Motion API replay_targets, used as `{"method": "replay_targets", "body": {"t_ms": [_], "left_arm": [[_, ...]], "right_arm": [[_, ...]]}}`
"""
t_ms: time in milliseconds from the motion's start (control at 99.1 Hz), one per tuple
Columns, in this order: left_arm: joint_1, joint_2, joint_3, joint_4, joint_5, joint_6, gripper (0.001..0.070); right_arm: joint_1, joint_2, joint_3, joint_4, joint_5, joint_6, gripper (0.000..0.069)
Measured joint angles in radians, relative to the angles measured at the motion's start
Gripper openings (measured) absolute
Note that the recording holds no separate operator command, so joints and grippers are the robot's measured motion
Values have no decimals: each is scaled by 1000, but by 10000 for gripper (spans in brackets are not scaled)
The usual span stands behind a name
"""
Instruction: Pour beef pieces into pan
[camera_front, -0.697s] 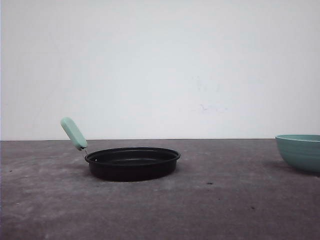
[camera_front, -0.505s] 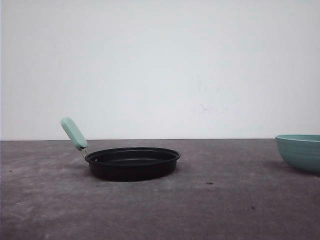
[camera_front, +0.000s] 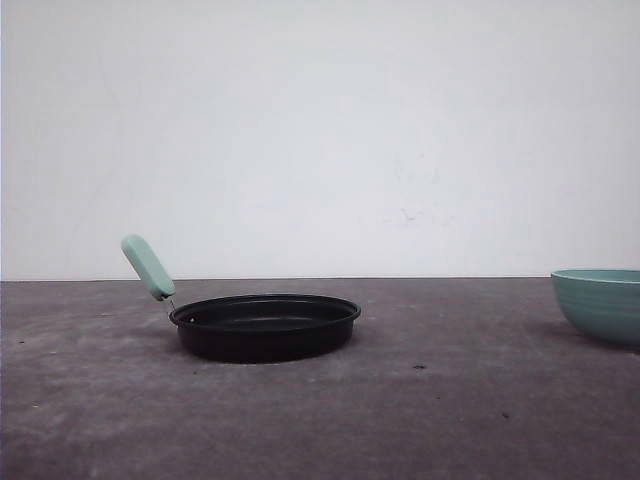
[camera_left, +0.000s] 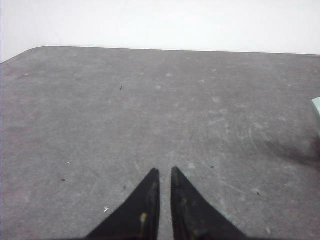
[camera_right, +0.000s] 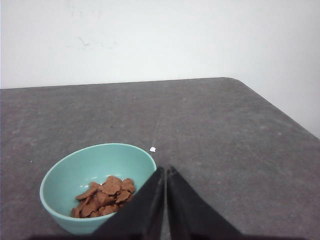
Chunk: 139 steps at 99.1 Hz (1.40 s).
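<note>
On the grey tabletop (camera_front: 420, 420) I see the pan (camera_front: 265, 325) left of centre in the front view, sitting flat and upright, black, shallow, nothing visible inside from this low angle. Its mint-green handle (camera_front: 147, 267) sticks out from the pan's left side, long axis tilted up and away to the left, free end highest. Far right, cut by the frame edge, a teal bowl (camera_front: 600, 303) stands well apart from the pan.

From my right wrist camera, bowl (camera_right: 95, 175) upright, opening up, beef pieces (camera_right: 102, 196) in a low heap at the bottom, toward the side nearest the gripper. Right gripper (camera_right: 165, 172) hangs just beside the bowl rim, fingertips pressed nearly together with only a thin slit, pinching nothing. Whether it touches the rim I cannot tell. A small white speck (camera_right: 152, 149) lies on the tabletop just beyond the bowl.

From my left wrist camera, left gripper (camera_left: 164, 172) over bare tabletop, fingertips close with a narrow gap, holding nothing. A sliver of mint green (camera_left: 316, 107) shows at the frame edge.
</note>
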Motion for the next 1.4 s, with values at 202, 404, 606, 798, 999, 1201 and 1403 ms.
{"method": "replay_targets", "body": {"t_ms": [202,404,606,798,999,1201,1403], "left_arm": [[0,0,0,0,0,0,14],[0,0,0,0,0,0,14],[0,0,0,0,0,-1,14],[0,0,0,0,7,-106,14],[0,0,0,0,11,-253,14],[0,0,0,68,93,-375,14],[0,49,73,62,120,-426,14]], "right_arm": [[0,0,0,0,0,0,5],[0,0,0,0,0,0,5],[0,0,0,14,-24,6,5],[0,0,0,9,-114,107,5],[1,0,0,17,-176,268,5],[1,0,6,55,-135,457,5],[1,104,164,-46,-161,539,5]]}}
